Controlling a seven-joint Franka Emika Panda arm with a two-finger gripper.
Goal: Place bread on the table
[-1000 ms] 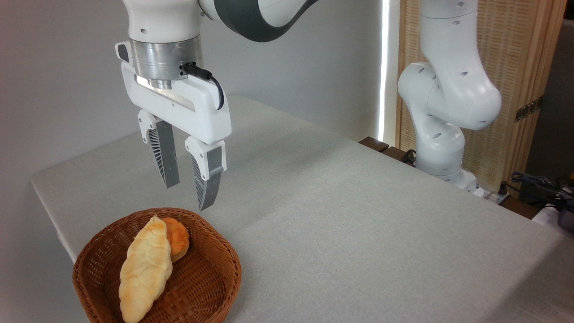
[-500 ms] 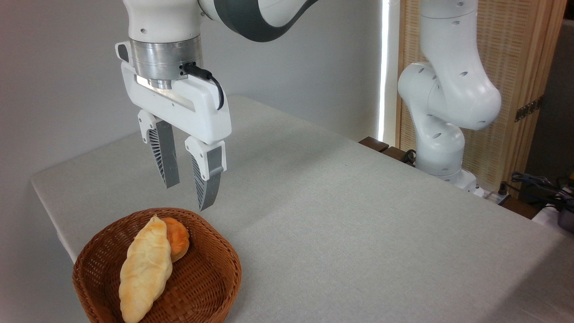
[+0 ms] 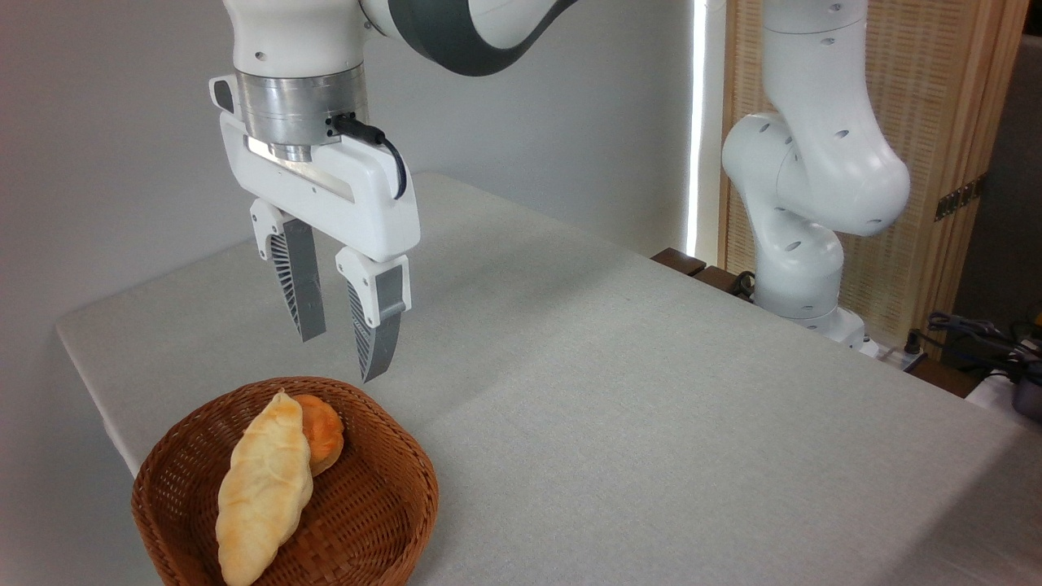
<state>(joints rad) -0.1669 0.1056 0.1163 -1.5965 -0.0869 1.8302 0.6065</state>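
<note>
At the lower left of the frame we find a round brown basket point(image 3: 383, 521) standing on the table point(image 3: 651, 391), close to the table's near left edge. Inside it lies the bread point(image 3: 264, 492), a long pale-golden loaf with pointed ends, laid lengthwise from the basket's far rim toward the bottom edge of the frame. A small round orange-brown bun point(image 3: 323, 431) sits just behind and to the right of the loaf's upper end, touching it. The bread is in the basket, not on the cloth.

Above the basket, in the upper left of the frame, we note the gripper point(image 3: 340, 350) pointing downward, its two ribbed grey fingers point(image 3: 297, 285) apart with a clear gap between them and nothing held. The fingertips hang above the basket's far rim and touch neither the loaf nor the bun nor the basket.

Across the middle of the frame the table carries a plain light grey-beige cloth, lying smooth.

At the right of the frame we record a second white robot arm, mounted beyond the table's far edge, in front of a slatted wooden screen point(image 3: 936, 122). Dark cables point(image 3: 969, 330) lie at the far right edge.
</note>
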